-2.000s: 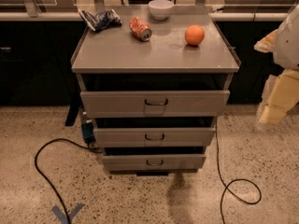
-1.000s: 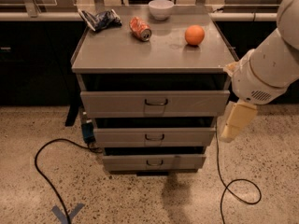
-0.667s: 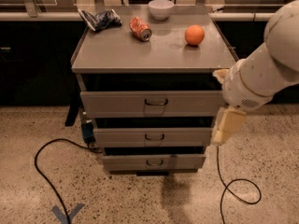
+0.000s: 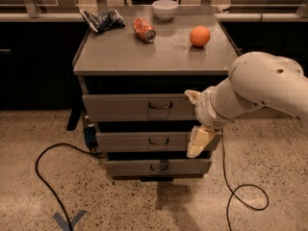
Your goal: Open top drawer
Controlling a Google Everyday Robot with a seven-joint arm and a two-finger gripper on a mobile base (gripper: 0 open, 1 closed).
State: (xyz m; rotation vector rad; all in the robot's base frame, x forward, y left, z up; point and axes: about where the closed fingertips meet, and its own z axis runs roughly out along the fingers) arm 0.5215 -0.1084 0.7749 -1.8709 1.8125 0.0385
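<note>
While the top drawer looks shut or nearly so, its handle untouched, you are at the approach step. The gripper hangs low and right of the handle, before the middle drawer. Its jaws stand open. Next, you likely need to lift, shift left, and take the handle.

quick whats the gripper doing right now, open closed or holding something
gripper: open; it points down by the right end of the middle drawer, apart from the top drawer and its handle.
</note>
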